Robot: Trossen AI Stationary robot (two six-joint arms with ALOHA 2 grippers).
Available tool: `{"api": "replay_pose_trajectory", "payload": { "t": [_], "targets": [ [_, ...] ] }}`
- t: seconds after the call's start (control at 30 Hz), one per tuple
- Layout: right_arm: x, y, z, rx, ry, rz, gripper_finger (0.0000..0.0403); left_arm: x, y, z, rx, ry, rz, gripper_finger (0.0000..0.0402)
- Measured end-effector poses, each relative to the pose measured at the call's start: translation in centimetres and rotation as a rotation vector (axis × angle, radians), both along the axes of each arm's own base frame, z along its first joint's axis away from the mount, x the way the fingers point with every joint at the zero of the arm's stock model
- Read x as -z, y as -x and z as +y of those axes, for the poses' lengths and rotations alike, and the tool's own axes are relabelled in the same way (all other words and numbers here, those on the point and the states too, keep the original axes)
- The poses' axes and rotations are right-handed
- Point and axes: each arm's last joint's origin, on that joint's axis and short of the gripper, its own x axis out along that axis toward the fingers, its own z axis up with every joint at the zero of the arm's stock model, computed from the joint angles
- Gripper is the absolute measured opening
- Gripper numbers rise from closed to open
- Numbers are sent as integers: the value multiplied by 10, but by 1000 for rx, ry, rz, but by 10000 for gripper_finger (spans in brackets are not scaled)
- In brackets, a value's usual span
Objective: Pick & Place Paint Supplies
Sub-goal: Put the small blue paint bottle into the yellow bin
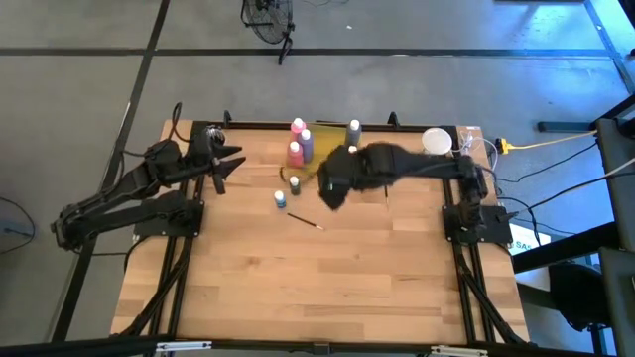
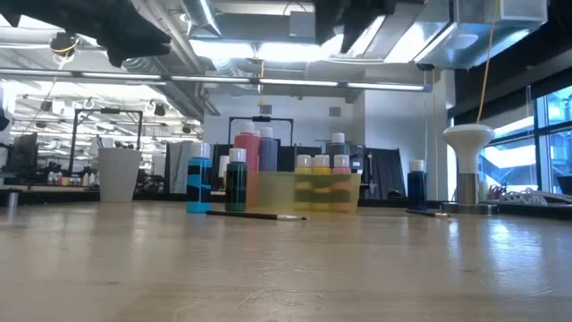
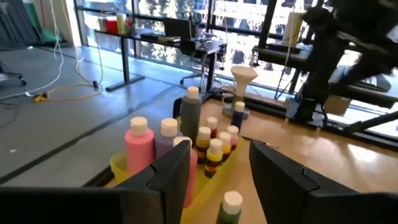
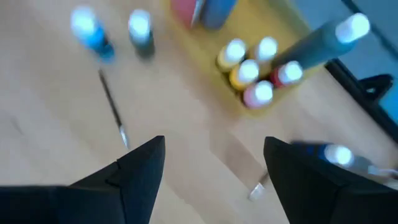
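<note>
A translucent yellow tray (image 1: pixel 328 151) at the table's far middle holds pink (image 1: pixel 295 152), purple (image 1: pixel 307 143) and grey (image 1: pixel 355 130) squeeze bottles and several small white-capped bottles (image 4: pixel 254 70). A small blue bottle (image 1: pixel 280 198) and a dark green one (image 1: pixel 295 183) stand on the wood in front of the tray. A thin brush (image 1: pixel 306 220) lies flat near them. A second brush (image 4: pixel 258 186) lies beside a dark blue bottle (image 4: pixel 329 154). My right gripper (image 4: pixel 211 168) hovers open above the wood just in front of the tray. My left gripper (image 3: pixel 217 180) is open at the far left, raised and pointing toward the tray.
A pale round cup (image 1: pixel 437 140) stands at the far right, near cables and the right arm's base (image 1: pixel 476 220). The near half of the wooden table (image 1: pixel 317 288) is bare wood. The room's benches and windows show beyond the far edge.
</note>
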Motion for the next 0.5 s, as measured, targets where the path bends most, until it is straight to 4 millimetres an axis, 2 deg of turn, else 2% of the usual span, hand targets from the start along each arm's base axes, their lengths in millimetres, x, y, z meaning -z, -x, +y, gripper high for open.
{"api": "replay_pose_trajectory", "payload": {
  "t": [0.03,0.17,0.3,0.37,0.43,0.5],
  "targets": [
    [1,-2,-9,29,-11,-22,275,0,1,-1,2,1,2,161],
    [-9,15,-44,123,-116,-49,275,2,2,-1,2,7,14,161],
    [1,23,-80,247,-152,-3,275,4,2,-2,2,18,34,161],
    [-2,30,-97,307,-174,-25,275,5,2,-2,1,24,44,162],
    [2,39,-114,371,-211,-7,275,5,2,-2,0,22,40,162],
    [16,43,-131,433,-248,33,275,5,2,-2,0,23,43,162]
  ]
}}
